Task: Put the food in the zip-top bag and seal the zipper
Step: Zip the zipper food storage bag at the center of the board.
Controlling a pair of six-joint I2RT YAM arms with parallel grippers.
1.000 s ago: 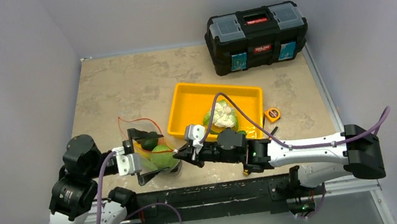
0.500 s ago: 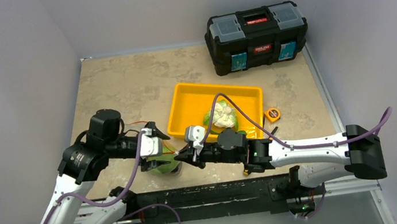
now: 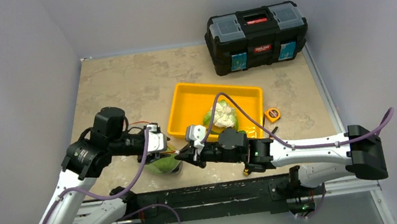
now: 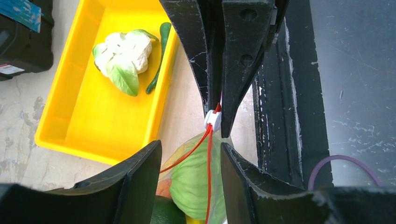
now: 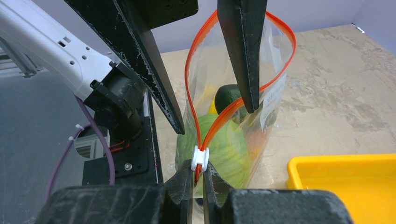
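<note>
The zip-top bag point(image 3: 163, 164) stands near the table's front edge, holding a green cabbage point(image 4: 196, 182), a dark avocado point(image 5: 229, 95) and yellow and orange pieces. Its red-orange zipper point(image 5: 192, 70) gapes in a loop. My right gripper point(image 5: 200, 175) is shut on the zipper's end, just below the white slider point(image 5: 200, 158); it also shows in the top view point(image 3: 182, 156) and the left wrist view point(image 4: 217, 119). My left gripper point(image 4: 190, 149) is open, its jaws either side of the bag's mouth, touching nothing I can see. A cauliflower point(image 4: 123, 51) lies in the tray.
The yellow tray point(image 3: 184, 105) lies just beyond the bag, with a thin green pod point(image 4: 159, 56) beside the cauliflower. A black toolbox point(image 3: 257, 36) stands at the back right. A small orange tape measure point(image 3: 272, 115) lies right of the tray.
My left arm has moved down, bringing its open gripper over the bag's mouth. My right gripper has kept its hold at the slider end.
</note>
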